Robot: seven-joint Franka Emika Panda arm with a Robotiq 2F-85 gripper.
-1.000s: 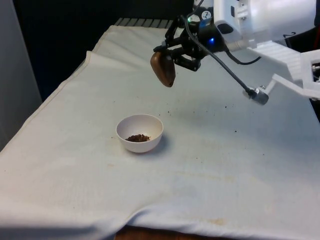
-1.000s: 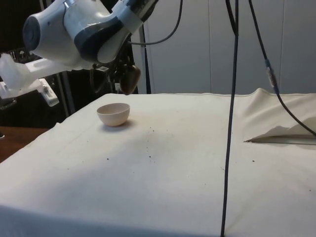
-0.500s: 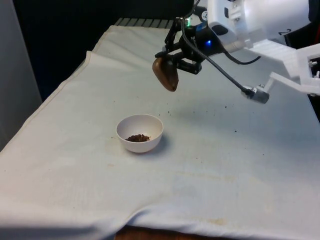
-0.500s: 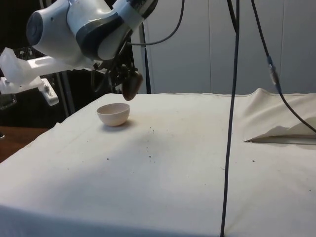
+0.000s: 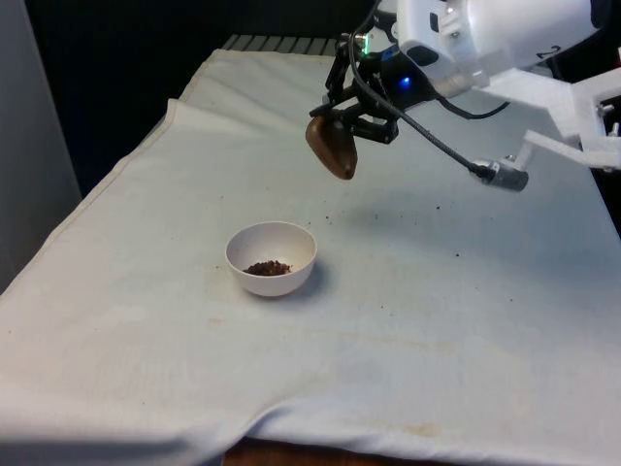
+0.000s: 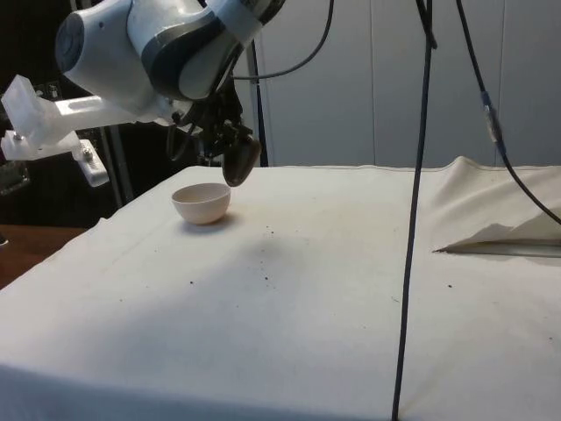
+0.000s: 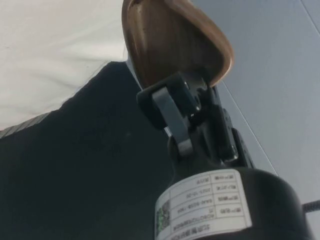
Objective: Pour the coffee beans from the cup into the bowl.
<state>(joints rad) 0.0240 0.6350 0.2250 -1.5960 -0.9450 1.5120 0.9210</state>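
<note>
One brown cup [image 5: 333, 148] is pinched by your gripper [image 5: 355, 118], tipped in the air. The white bowl [image 5: 272, 257] with beans [image 5: 268, 267] sits mid-table, apart from the cup.

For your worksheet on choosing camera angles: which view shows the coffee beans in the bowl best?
The front view: it looks down into the white bowl, showing the coffee beans at its bottom. The side view shows the bowl's outer wall; the wrist view shows the brown cup.

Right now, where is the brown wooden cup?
The brown wooden cup hangs tipped in the tool, above the cloth, beyond the white bowl toward the front view's right.
</note>
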